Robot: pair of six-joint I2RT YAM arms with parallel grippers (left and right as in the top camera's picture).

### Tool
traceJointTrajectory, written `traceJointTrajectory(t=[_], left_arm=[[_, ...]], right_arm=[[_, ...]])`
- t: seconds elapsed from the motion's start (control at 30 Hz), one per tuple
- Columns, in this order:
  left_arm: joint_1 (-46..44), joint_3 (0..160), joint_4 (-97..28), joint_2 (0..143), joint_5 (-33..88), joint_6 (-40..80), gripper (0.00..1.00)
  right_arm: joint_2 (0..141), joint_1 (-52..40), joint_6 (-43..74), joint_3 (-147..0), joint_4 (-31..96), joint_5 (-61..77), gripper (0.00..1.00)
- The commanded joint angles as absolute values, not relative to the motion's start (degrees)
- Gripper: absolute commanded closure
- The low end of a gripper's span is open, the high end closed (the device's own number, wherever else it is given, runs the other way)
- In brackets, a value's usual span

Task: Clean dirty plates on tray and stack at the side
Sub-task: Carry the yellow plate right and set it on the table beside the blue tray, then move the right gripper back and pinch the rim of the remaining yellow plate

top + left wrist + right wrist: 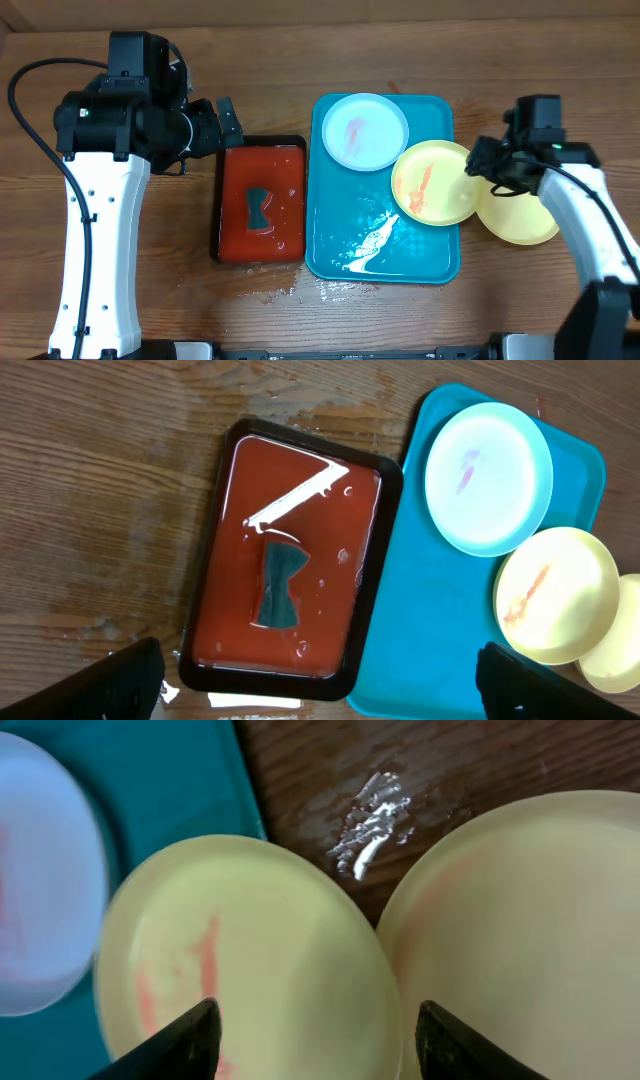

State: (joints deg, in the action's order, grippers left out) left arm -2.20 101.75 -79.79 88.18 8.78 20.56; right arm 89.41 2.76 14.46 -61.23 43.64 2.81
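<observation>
The teal-blue tray (340, 230) lies mid-table. A mint-rimmed plate (363, 131) with a pink smear sits at its far end. A yellow-green plate (434, 182) with an orange smear rests on the tray's right rim. A second yellow-green plate (520, 215) lies on the table right of the tray. My right gripper (484, 160) is open and empty, above the right edge of the smeared yellow-green plate (250, 960), with the other plate (520, 920) beside it. My left gripper (222, 125) is open and empty, high over the red tray.
A black-rimmed red tray (262, 202) holding liquid and a dark teal sponge (259, 208) lies left of the teal tray. Water is spilled on the wood (335, 290) in front of the trays. The left wrist view shows the red tray (290, 550) and teal tray (440, 630).
</observation>
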Motion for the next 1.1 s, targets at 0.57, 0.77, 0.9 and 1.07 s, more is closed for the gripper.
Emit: traceJointTrajectory(t=[0.57, 0.77, 0.9, 1.07], left_arm=[[-1.9, 102.9, -79.9, 87.7, 8.4, 19.3, 0.01], [-1.9, 102.9, -79.9, 87.7, 8.4, 19.3, 0.00], [-1.9, 102.9, -79.9, 87.7, 8.4, 19.3, 0.00], [-1.9, 102.9, -79.9, 87.7, 8.4, 19.4, 0.00]], right_arm=[[97.8, 2.7, 16.5, -61.0, 45.3, 3.1, 0.96], [88.4, -1.4, 16.3, -63.9, 54.0, 4.3, 0.96], [85.2, -9.6, 14.5, -63.7, 57.8, 4.8, 0.96], [86.0, -18.8, 14.5, -59.9, 53.9, 3.9, 0.96]])
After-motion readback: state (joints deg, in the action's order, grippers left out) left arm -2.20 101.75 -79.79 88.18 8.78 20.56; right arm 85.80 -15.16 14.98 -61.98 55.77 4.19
